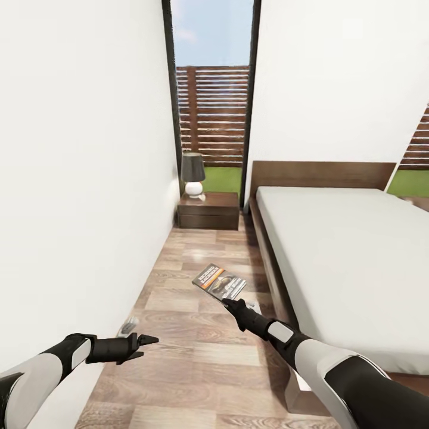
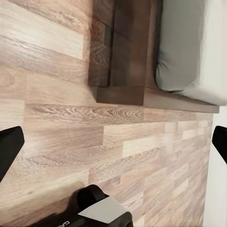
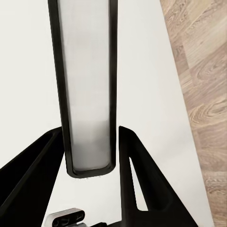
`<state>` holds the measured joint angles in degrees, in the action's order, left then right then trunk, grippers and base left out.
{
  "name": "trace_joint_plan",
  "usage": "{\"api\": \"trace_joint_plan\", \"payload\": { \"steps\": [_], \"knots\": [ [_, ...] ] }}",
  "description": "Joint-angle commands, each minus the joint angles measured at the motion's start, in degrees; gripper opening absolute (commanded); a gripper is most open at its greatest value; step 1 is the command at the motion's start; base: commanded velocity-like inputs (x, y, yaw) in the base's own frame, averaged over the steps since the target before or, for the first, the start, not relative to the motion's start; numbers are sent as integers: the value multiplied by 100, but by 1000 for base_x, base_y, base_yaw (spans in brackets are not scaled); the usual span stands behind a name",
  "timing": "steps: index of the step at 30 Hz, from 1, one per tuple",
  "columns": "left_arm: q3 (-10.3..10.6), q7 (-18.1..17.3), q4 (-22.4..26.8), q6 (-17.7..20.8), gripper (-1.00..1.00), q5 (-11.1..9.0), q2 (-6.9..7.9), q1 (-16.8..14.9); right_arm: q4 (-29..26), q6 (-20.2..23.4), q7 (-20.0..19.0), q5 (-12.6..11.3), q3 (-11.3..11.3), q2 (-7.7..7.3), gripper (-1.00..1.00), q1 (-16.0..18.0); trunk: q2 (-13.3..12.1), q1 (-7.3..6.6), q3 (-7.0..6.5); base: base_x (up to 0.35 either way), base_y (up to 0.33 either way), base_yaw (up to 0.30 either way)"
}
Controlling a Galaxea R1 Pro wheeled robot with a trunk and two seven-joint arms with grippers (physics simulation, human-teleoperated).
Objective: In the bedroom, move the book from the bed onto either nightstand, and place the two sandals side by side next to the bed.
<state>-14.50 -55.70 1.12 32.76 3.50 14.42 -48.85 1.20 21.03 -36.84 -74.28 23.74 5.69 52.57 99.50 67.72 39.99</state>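
Bedroom, likely home — bed [image 1: 345, 262], nightstand [image 1: 208, 211] with lamp [image 1: 193, 174], wood floor [image 1: 179, 310].

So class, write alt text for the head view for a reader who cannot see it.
The right gripper holds the book above the wooden floor beside the bed; a nightstand with a lamp stands ahead.

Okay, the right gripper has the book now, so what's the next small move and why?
Probably carry the book forward toward the nightstand at the end of the aisle. The right gripper holds it above the floor beside the bed, well short of the nightstand, whose top has free space next to the lamp.
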Motion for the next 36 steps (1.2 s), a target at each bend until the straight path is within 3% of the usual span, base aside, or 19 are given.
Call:
{"api": "trace_joint_plan", "payload": {
  "steps": [1,36],
  "knots": [
    [-44,-17,4,46,100,37,0,-2,12,33,-16,-63,34,2,-100,7,3,1,6,159,97,0],
    [-44,-18,2,46,100,37,2,-2,12,33,-25,-70,34,2,-100,7,3,1,6,159,12,-43]
  ]
}}
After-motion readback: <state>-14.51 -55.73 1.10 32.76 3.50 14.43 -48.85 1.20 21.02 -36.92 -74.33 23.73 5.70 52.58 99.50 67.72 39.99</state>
